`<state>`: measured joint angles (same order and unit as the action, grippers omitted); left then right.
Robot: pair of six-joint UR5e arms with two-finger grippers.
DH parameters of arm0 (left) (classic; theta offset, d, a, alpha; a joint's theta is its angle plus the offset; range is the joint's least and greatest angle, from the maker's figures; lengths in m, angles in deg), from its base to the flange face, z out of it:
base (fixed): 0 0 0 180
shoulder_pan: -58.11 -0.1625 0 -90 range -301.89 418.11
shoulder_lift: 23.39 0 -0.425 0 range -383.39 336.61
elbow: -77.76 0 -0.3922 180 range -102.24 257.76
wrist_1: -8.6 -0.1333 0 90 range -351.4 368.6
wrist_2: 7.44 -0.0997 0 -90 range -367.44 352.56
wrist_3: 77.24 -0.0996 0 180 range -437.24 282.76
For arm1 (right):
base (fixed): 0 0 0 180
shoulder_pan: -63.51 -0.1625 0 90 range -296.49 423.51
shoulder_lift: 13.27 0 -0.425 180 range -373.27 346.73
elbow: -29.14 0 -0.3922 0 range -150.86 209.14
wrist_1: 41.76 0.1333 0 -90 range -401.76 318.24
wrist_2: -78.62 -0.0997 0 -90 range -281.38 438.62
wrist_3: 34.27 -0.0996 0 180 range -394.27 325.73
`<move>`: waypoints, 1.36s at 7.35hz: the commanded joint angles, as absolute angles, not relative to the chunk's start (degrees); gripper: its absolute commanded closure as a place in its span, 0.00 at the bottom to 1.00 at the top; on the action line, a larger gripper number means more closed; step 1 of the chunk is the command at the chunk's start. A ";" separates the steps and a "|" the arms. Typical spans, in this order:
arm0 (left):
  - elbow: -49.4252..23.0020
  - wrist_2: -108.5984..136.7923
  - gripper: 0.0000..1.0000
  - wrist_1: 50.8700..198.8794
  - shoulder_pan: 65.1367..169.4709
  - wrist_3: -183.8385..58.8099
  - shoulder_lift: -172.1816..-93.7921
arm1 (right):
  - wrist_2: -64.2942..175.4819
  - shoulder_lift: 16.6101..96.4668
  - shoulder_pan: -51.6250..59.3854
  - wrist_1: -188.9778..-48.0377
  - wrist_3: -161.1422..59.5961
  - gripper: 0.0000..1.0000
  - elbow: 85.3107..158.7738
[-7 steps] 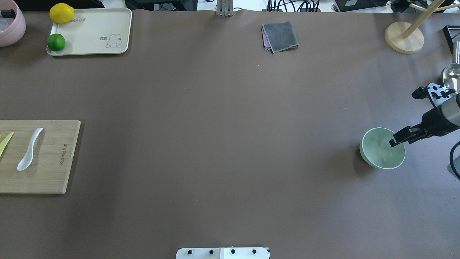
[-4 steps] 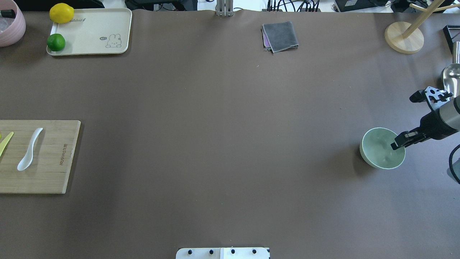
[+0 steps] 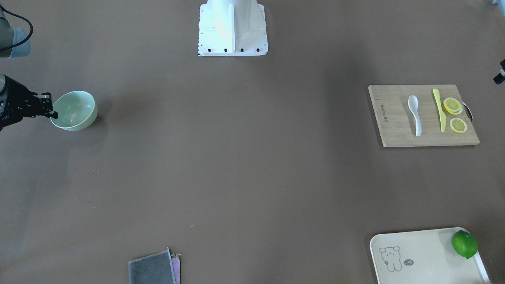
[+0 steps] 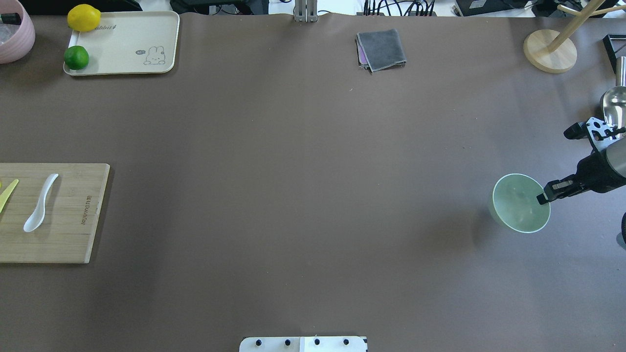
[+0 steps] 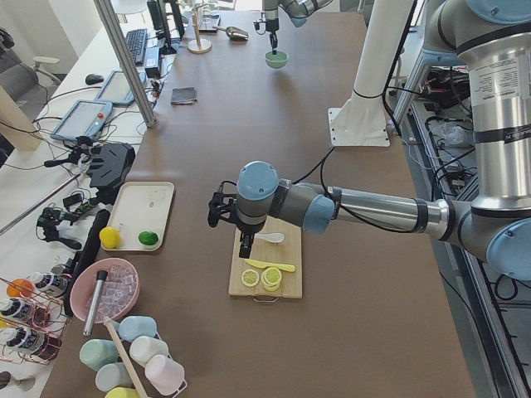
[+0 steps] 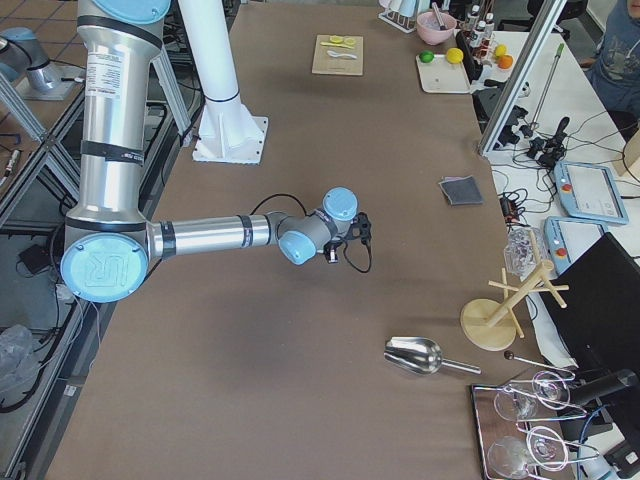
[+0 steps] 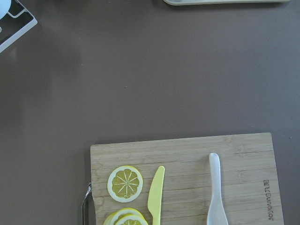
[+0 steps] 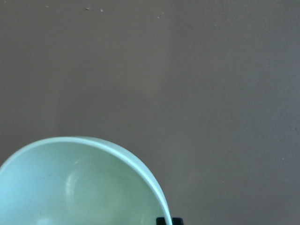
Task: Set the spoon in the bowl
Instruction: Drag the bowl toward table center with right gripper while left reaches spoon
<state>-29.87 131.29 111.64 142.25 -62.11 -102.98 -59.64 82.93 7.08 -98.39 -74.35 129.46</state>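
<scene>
The white spoon (image 4: 39, 205) lies on a wooden cutting board (image 4: 63, 220) at the table's left edge; it also shows in the front view (image 3: 415, 114) and the left wrist view (image 7: 216, 197). The mint-green bowl (image 4: 518, 205) is at the far right, also in the front view (image 3: 77, 108) and the right wrist view (image 8: 84, 187). My right gripper (image 4: 543, 198) is shut on the bowl's right rim and holds it slightly tilted, just off the table. My left gripper (image 5: 246, 246) hovers over the board near the spoon; I cannot tell whether it is open.
A yellow knife (image 3: 438, 108) and lemon slices (image 3: 453, 106) lie beside the spoon. A cream tray (image 4: 127, 44) with a lemon and a lime is back left. A grey cloth (image 4: 381, 49), a wooden stand (image 4: 550, 49) and a metal scoop (image 4: 614, 105) are at the back and right.
The right gripper has closed on the bowl's rim and drawn slightly right. The bowl has risen and tilted, its shadow now spread to its left. Spoon and board have not moved.
</scene>
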 commanded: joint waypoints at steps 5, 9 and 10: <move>-18.35 122.03 0.15 132.83 123.33 -42.71 -106.18 | -49.98 63.05 24.56 -102.90 -112.22 1.00 134.07; -13.03 122.11 0.16 133.66 120.08 -40.08 -111.98 | -45.23 57.40 29.13 -109.00 -114.77 1.00 134.08; -13.03 122.11 0.18 133.75 118.77 -39.20 -112.07 | -43.57 56.35 31.06 -109.87 -115.82 1.00 133.90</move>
